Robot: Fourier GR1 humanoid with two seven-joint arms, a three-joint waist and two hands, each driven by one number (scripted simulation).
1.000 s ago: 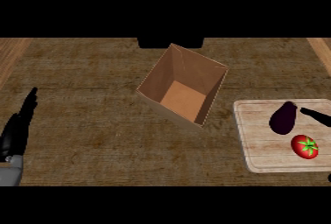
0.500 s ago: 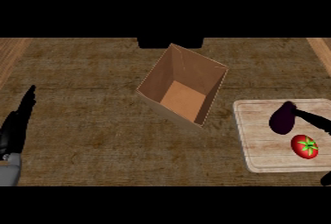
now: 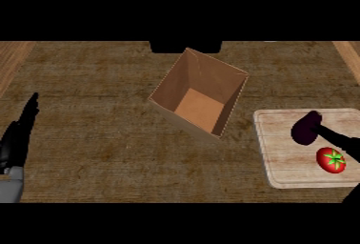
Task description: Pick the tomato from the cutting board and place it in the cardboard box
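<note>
A red tomato (image 3: 331, 159) with a green stem lies on the right part of the pale wooden cutting board (image 3: 281, 162). An open cardboard box (image 3: 200, 97) stands tilted in the middle of the counter, left of the board. My right hand (image 3: 339, 139) comes in from the right edge, with straight fingers stretched over the board just above the tomato, their tips beside a dark purple eggplant (image 3: 305, 128). It holds nothing. Most of that hand is cut off by the edge. My left hand (image 3: 20, 136) rests open at the far left, fingers up.
The eggplant lies on the board's upper part, close to the tomato. A dark block (image 3: 185, 46) sits behind the box at the counter's far edge. Brown counter surface spreads between the left hand and the box.
The right hand's fingers have shifted slightly downward over the board, closer to the tomato. The left hand has barely moved. Tomato and box stay where they were; the eggplant has shifted slightly to the left.
</note>
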